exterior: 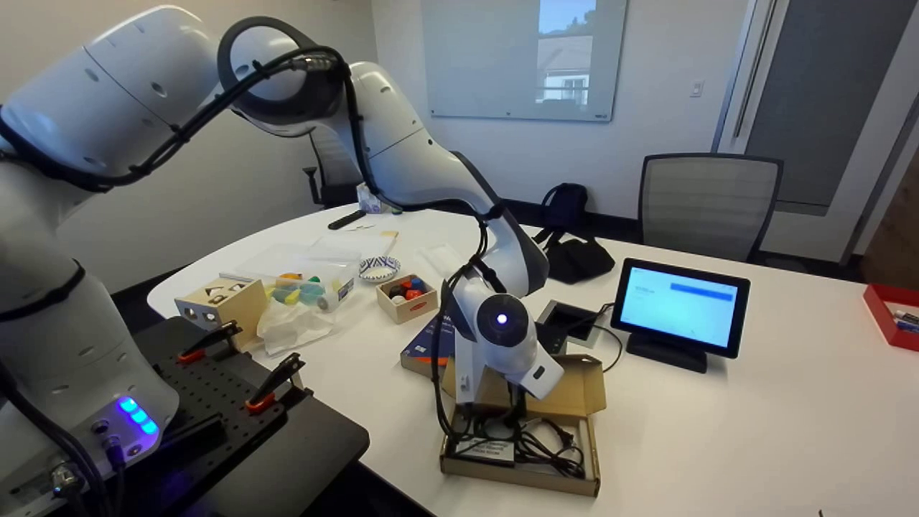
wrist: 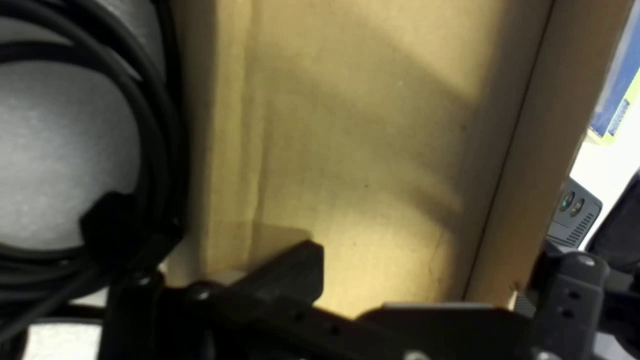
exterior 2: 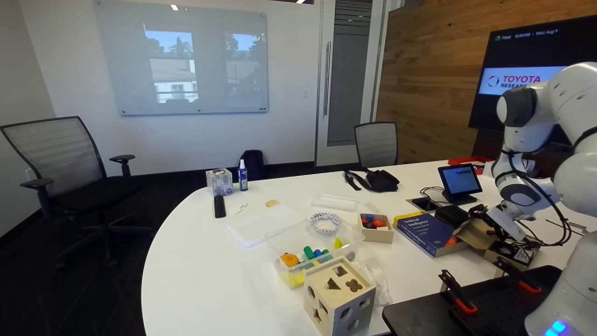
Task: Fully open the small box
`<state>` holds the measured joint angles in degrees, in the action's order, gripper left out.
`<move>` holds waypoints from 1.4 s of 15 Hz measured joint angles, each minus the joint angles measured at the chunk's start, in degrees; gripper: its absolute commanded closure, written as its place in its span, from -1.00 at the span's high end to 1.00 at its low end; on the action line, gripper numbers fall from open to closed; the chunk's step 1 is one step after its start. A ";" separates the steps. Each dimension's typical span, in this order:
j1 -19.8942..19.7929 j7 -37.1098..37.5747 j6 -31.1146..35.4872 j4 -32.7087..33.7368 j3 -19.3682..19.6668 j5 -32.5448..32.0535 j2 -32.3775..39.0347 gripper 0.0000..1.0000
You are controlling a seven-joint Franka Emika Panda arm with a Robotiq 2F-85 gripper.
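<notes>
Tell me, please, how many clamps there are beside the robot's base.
2. One clamp is nearer the cardboard box, the other nearer the cube; both show in both exterior views. More may be hidden behind the arm.

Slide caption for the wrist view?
Black two-fingered claw, jaws spread, near the tan lid of an open rectangular cardboard box; coiled black cables at left.

Beyond an edge of the surface [exterior 2: 200, 280] I read "Meet", "Wed Aug 9" and "TOYOTA" on a big screen [exterior 2: 517, 58]. The book [exterior 2: 422, 231] reads "Artificial Intelligence".
</notes>
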<state>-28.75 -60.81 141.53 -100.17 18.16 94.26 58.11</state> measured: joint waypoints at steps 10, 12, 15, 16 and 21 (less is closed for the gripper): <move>0.24 8.73 1.00 1.31 0.44 -10.02 1.18 1.00; 0.29 8.32 1.03 1.48 -0.14 -9.99 0.68 1.00; 1.03 8.17 1.08 0.62 -0.73 -9.99 -1.88 1.00; 1.52 8.14 1.10 -0.39 -0.67 -10.05 -3.51 1.00; 4.49 8.12 4.25 -8.29 0.32 -12.76 -14.15 1.00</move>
<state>-24.26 -52.70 145.78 -108.46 18.49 81.50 43.96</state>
